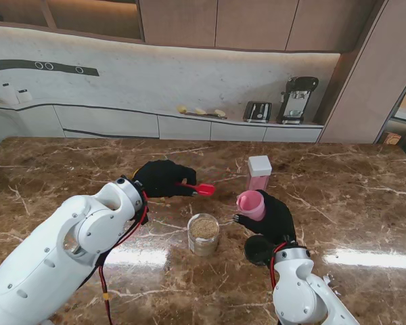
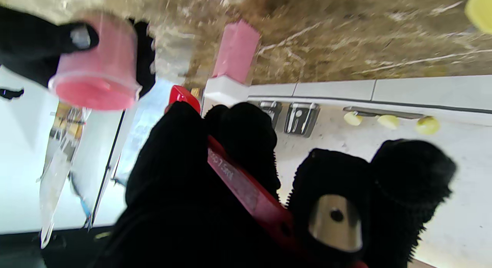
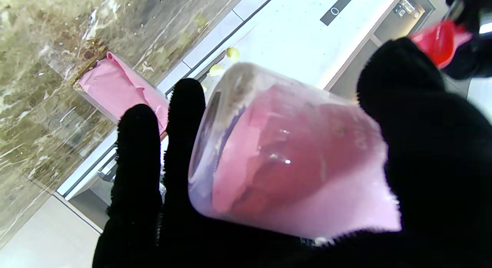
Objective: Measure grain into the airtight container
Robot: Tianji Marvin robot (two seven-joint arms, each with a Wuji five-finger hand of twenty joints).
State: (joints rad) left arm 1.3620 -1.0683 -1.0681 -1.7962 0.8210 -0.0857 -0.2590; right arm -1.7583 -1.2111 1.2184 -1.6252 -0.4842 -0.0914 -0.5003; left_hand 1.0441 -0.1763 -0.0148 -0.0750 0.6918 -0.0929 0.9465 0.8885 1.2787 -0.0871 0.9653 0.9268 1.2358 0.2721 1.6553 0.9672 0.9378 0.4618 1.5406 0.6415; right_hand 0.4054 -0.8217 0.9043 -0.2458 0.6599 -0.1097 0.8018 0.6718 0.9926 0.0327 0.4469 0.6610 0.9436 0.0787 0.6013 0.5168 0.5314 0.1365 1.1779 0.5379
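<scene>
Nearest me, the black-gloved right hand is wrapped around a pink translucent plastic cup, held roughly upright, probably to receive a scoop. Just left stands the clear glass jar of grain, open-topped for dipping. Farther off, the black-gloved left hand pinches a red plastic measuring scoop, bowl hovering toward the cup. Beyond sits a white-lidded pink square container.

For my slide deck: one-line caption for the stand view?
Left hand holds a red scoop, right hand a pink cup, above the grain jar.
</scene>
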